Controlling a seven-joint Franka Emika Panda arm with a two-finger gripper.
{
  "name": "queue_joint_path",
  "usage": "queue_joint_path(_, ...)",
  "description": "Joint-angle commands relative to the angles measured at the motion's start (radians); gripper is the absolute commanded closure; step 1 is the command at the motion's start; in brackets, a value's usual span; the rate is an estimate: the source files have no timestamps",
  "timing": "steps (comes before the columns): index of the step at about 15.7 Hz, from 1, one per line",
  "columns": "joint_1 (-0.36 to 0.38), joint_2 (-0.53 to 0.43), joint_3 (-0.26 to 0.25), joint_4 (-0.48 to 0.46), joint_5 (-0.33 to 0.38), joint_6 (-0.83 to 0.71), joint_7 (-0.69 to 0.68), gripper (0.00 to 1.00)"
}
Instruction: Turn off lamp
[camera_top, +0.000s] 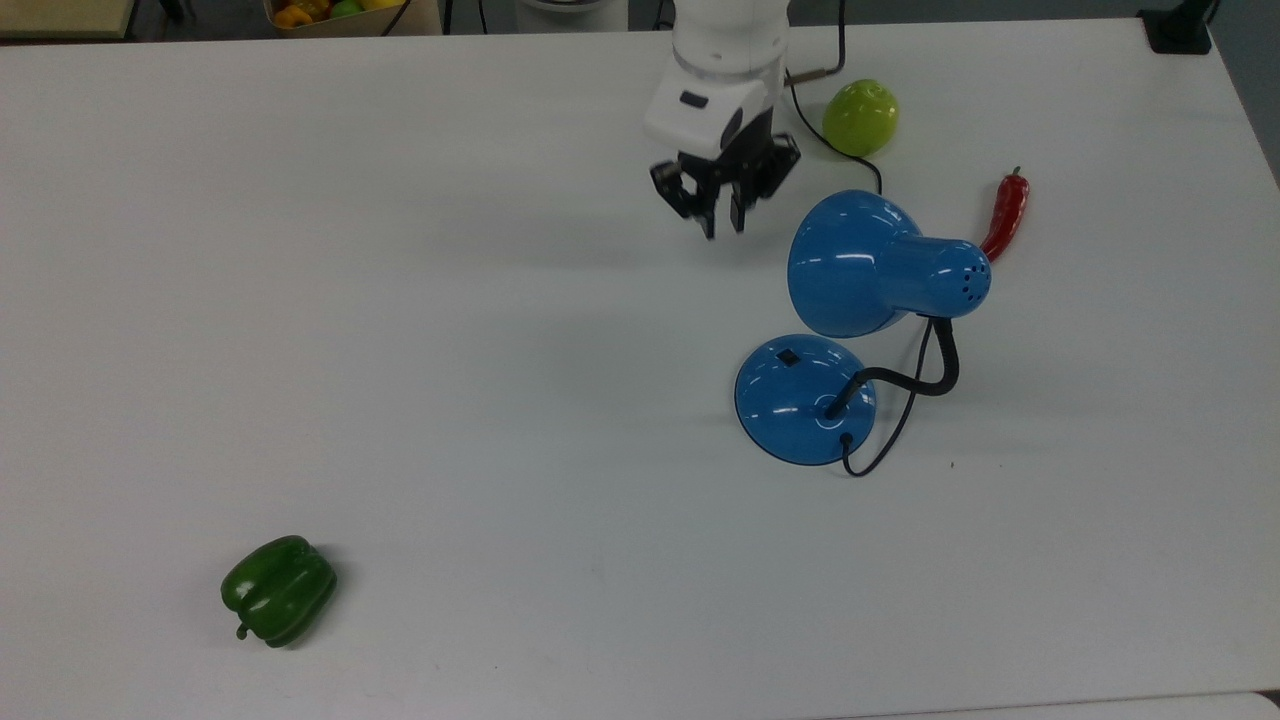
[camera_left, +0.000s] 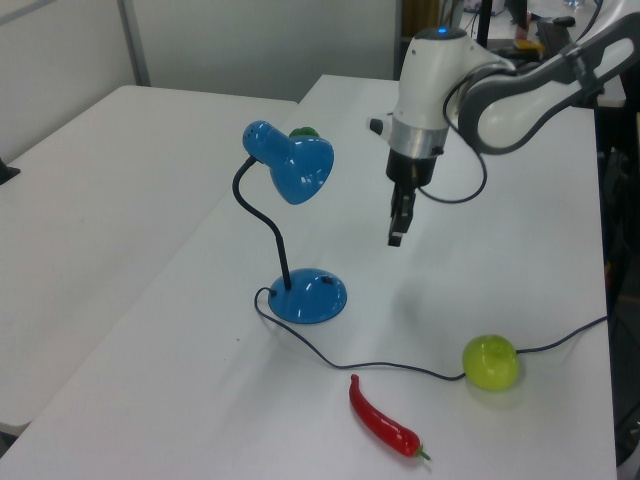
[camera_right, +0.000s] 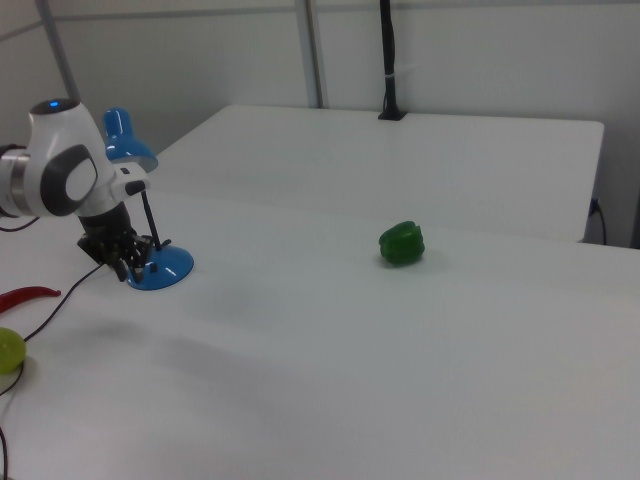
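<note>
Claw (camera_top: 723, 226), fingers nearly together I think, hangs apart from my lamp (camera_top: 806, 398); switch (camera_top: 788, 357) lies toward top view's bottom-right.

The light is bright and even, and it seems to come from above. The white desk (camera_top: 400, 300) looks slightly grey-blue in the top view and a bit washed out. Shadows are soft and weak: a pale one lies under the pepper (camera_top: 278, 590), and a faint one beside the lamp (camera_top: 860, 300) base. The glossy blue shade and base carry small white glare marks. In the top view the fingers (camera_top: 712, 205) of the gripper (camera_top: 724, 222) look a little smeared. The left view is softer, with grain in the background. The right view is dimmer near the far wall, and the pepper (camera_right: 402, 243) there stays clear. No strong bending of lines shows at the edges.
</note>
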Motion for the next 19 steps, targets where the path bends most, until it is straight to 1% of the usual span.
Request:
queue_joint_path(1,-0.02,-0.132,-0.007,-0.036,-0.008,-0.178,0.021,0.0)
queue_joint_path(3,-0.043,-0.167,-0.009,0.007,-0.006,-0.292,0.024,0.0)
queue_joint_path(6,-0.068,-0.204,-0.019,0.102,0.001,-0.47,0.036,0.0)
queue_joint_path(9,-0.104,-0.226,-0.021,0.183,0.001,-0.602,0.044,0.0)
queue_joint_path(12,-0.149,-0.23,-0.024,0.275,0.001,-0.721,0.128,0.0)
queue_joint_path(13,-0.164,-0.23,-0.027,0.306,0.001,-0.738,0.13,0.0)
queue_joint_path(15,-0.169,-0.23,-0.064,0.336,0.004,-0.739,0.13,0.0)
queue_joint_path(17,-0.154,-0.226,-0.111,0.341,0.009,-0.717,0.115,0.0)
queue_joint_path(19,-0.12,-0.224,-0.139,0.335,0.007,-0.652,0.075,0.0)
